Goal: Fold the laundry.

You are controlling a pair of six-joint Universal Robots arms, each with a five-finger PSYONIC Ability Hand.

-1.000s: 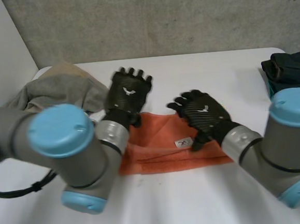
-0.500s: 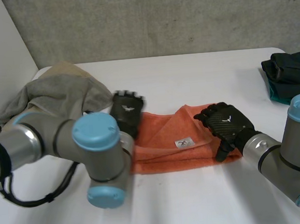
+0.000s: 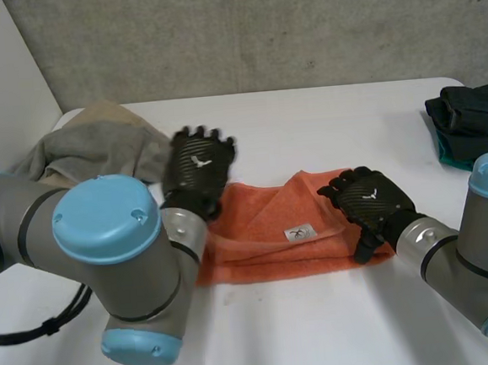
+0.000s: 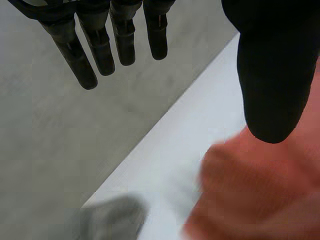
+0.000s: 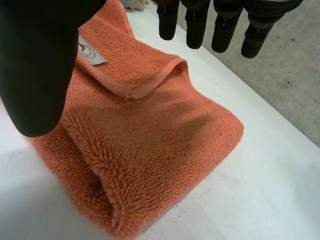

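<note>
Folding the orange towel (image 3: pixel 275 249): the first fold looks unfinished, the next not yet started.

A grey laundry heap (image 3: pixel 89 148) lies at ten o'clock from the towel. The left hand (image 3: pixel 197 171) hovers over the towel's nine o'clock end, fingers straight, thumb apart, holding nothing. The towel lies mid-table (image 3: pixel 308 135), doubled, with its white label (image 3: pixel 299 232) facing up. The right hand (image 3: pixel 371 202) hangs over the three o'clock end, also spread and empty. A dark garment (image 3: pixel 471 118) at two o'clock is cut off. The next move probably calls for pinching one end and carrying it across. The left arm hides the towel's near-left corner.
</note>
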